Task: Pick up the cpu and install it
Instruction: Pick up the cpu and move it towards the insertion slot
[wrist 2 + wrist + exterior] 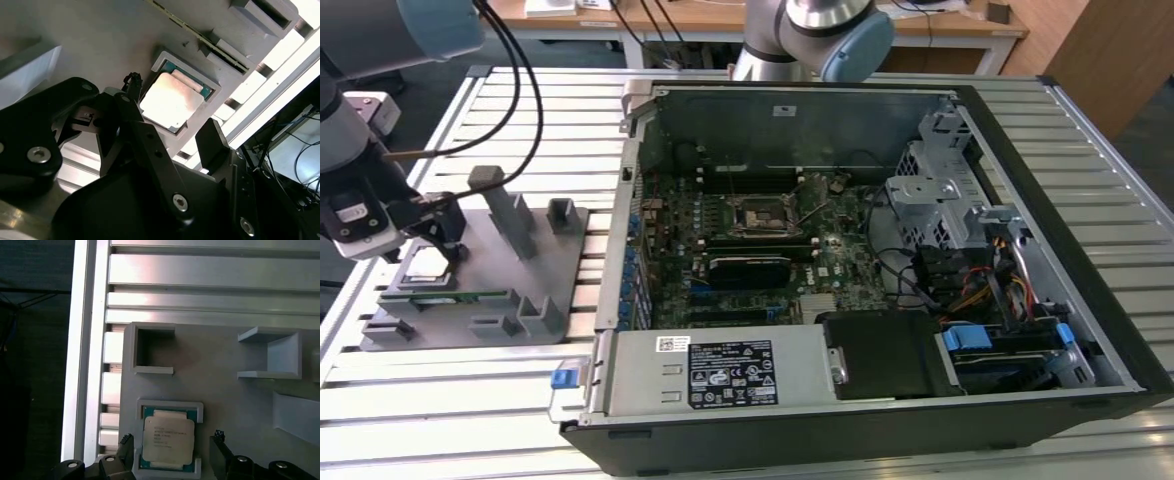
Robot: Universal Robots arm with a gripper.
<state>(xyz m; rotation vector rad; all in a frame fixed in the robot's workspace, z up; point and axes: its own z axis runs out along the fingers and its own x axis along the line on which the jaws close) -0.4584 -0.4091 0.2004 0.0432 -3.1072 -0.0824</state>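
Silver cpu [168,441], print illegible, lies straddled by the open, empty end effector [171,439].

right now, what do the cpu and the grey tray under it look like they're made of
The cpu: likely a metal top, silver with bright glare, on a green board edge. The tray: probably plastic, matte pale grey, no reflections.
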